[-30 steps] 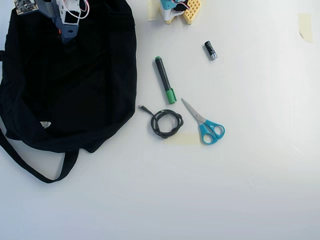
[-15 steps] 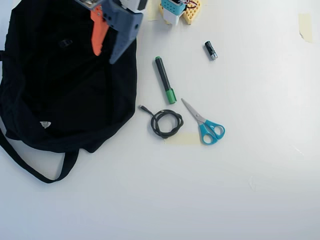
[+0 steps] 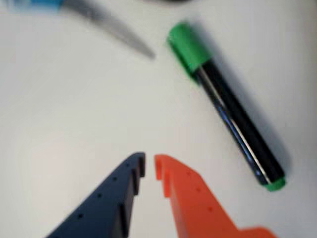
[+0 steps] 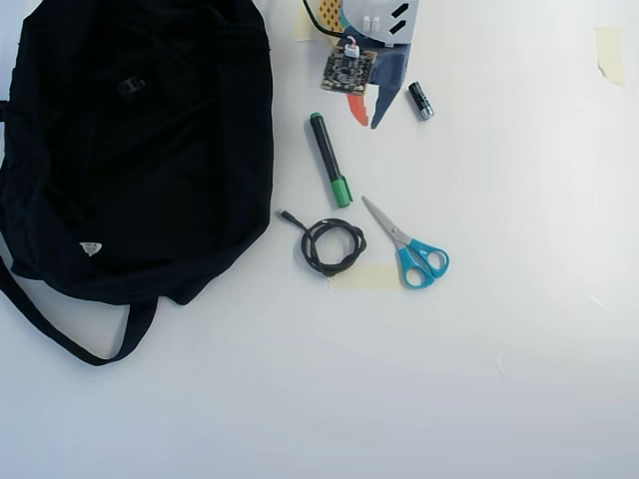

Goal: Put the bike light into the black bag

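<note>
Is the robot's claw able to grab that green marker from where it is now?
Probably yes: the gripper hangs empty, fingers nearly together, beside the green marker, with only bare table between them.

Count, overhead view:
1 large floppy black fabric bag
1 green-capped black marker
1 coiled black cable
1 blue-handled scissors
1 small black silver-tipped cylinder
</note>
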`<state>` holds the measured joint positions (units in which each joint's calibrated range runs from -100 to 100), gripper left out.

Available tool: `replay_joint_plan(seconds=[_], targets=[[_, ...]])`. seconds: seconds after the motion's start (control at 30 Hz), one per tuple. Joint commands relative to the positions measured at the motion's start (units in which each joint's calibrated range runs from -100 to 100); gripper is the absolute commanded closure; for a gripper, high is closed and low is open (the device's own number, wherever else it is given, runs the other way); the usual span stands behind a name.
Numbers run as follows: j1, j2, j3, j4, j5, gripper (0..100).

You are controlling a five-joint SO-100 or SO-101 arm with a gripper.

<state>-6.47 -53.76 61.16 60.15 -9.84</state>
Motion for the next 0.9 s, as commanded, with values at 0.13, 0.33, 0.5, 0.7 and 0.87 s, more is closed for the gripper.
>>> replay_joint_plan(seconds=[0.13,0.33,0.5,0.7,0.87], targets=[[-0.19,-21.93,25.09,-6.06,5.75,98],[0.18,-36.2,38.48,-5.29,6.22,98],[0.11,-43.84,38.3,5.82,6.22,98],[0.18,-45.83,38.12,12.89,6.17,98],[0.33,-45.83,38.12,12.8,6.17,98]])
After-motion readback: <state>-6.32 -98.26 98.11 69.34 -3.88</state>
